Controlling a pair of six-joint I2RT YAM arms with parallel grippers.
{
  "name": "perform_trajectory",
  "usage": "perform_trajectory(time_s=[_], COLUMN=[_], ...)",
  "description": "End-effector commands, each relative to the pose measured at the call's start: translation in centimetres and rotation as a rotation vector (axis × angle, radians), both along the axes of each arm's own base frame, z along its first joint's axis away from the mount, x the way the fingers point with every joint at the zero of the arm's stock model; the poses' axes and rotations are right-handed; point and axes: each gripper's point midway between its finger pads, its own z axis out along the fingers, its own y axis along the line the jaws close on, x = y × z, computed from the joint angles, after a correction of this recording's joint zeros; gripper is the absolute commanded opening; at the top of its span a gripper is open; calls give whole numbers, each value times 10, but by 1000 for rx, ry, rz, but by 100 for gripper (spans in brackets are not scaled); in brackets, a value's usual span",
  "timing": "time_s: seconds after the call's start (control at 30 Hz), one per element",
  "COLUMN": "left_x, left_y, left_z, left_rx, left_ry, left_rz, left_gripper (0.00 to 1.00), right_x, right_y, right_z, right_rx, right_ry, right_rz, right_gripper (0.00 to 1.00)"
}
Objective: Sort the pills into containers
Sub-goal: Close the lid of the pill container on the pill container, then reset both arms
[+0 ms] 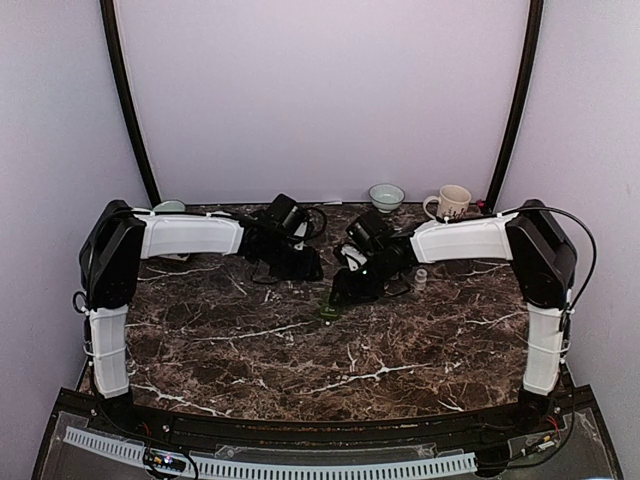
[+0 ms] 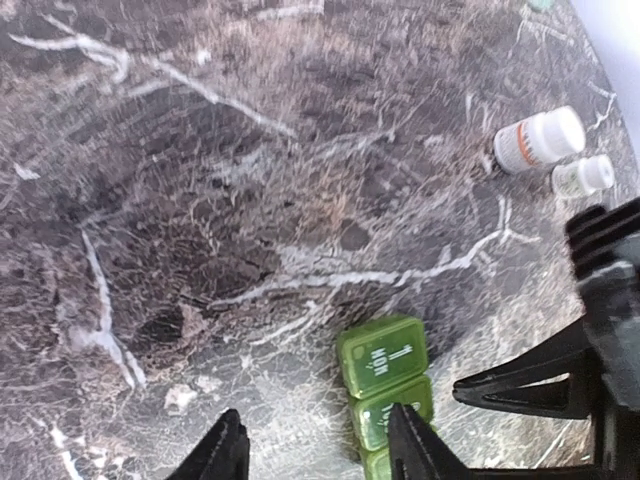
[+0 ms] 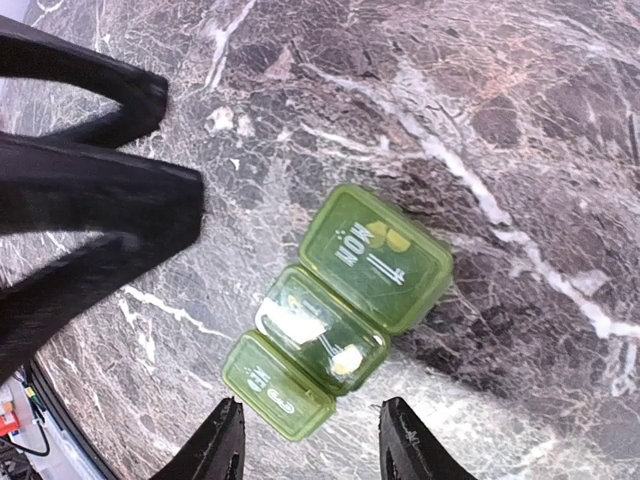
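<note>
- Worktop: dark marble with white veins. It carries every item listed below.
- Left arm and right arm: both reach inward over the middle of the worktop, and their black wrists are close together.
- Left pincer: the fingers stand apart with nothing gripped. One fingertip overlaps the edge of the pill box in the left wrist view; I cannot tell whether they touch.
- Right pincer: the fingers are spread and hold nothing. They sit just beside the short end of the pill box.
- Mug: pale, upright at the back right of the worktop.
- Bowl: pale green, just left of the mug, at the back edge.
- Pill box: green and see-through, a strip of three compartments. It lies flat on the worktop between the two pincers. The end lid reads MON, and pale pills show inside.
- Large bottle: white with an orange label, standing upright, well apart from the pill box.
- Small bottle: white cap, just beside the large bottle.
</note>
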Motion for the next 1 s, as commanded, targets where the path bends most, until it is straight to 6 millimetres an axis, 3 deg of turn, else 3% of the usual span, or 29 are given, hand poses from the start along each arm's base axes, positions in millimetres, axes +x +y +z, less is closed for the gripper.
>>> perform_trajectory(time_s=[0.0, 0.13, 0.2, 0.33, 0.43, 0.5, 0.57, 0.7, 0.8, 0.97], left_x=[12, 18, 20, 16, 12, 8, 4, -9, -19, -19], left_y=[6, 30, 52, 94, 119, 136, 154, 186, 207, 221], left_z=[59, 93, 125, 166, 185, 189, 194, 196, 190, 176], left_rx=[-56, -62, -61, -28, 20, 73, 115, 160, 181, 216], left_ry=[-133, -305, -437, -662, -776, -817, -865, -962, -1025, -1011], left_rz=[52, 117, 169, 254, 296, 332, 373, 460, 506, 513], left_gripper=[51, 53, 55, 58, 58, 58, 58, 61, 66, 68], right_x=[9, 20, 33, 64, 90, 104, 111, 112, 108, 102], right_y=[-5, -16, -29, -69, -111, -141, -172, -224, -254, -292], right_z=[36, 68, 89, 134, 153, 154, 167, 169, 175, 174], right_rx=[15, 1, -28, -82, -125, -173, -214, -270, -273, -274], right_ry=[-94, -218, -328, -528, -621, -666, -745, -865, -933, -950], right_rz=[-4, -29, -67, -197, -332, -410, -495, -620, -699, -788], right_gripper=[46, 45, 45, 46, 49, 49, 50, 58, 64, 67])
